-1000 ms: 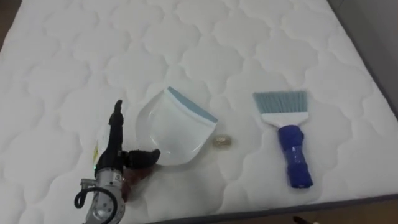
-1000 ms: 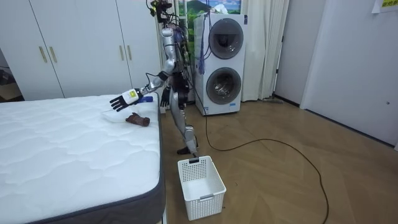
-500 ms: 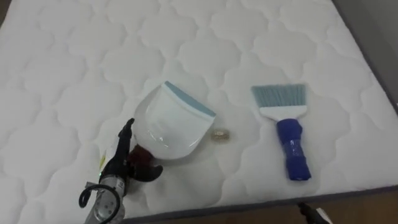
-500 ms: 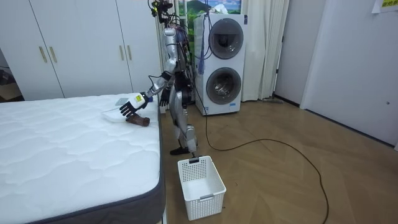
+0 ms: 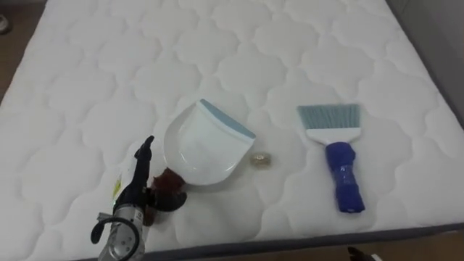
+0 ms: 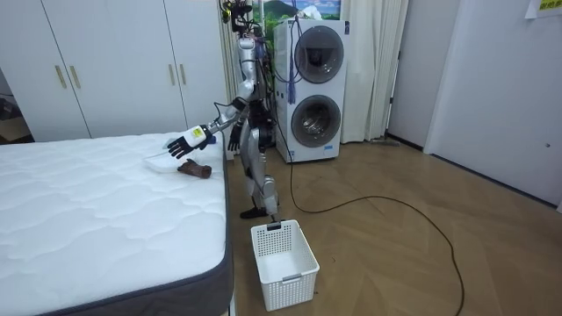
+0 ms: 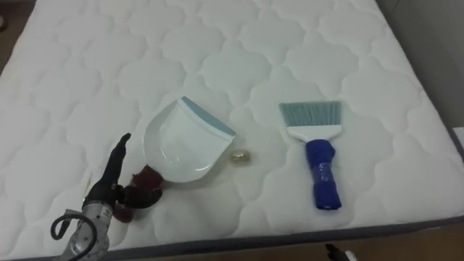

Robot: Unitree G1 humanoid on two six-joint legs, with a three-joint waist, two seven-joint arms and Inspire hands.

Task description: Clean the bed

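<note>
Dustpan [image 5: 203, 148] lies on the bed [image 5: 109, 72] near its front edge, long axis slanting, dark red handle [image 5: 172, 183] pointing straight at the left hand [image 5: 138, 190], lip facing away to the right; that hand hovers just over the handle, fingers spread flat and gripping nothing; a small scrap [image 5: 261, 160] sits just beside the pan, the brush [image 5: 337, 156] further right; a second ago the fingers were spread flat, further out over the bed.
</note>
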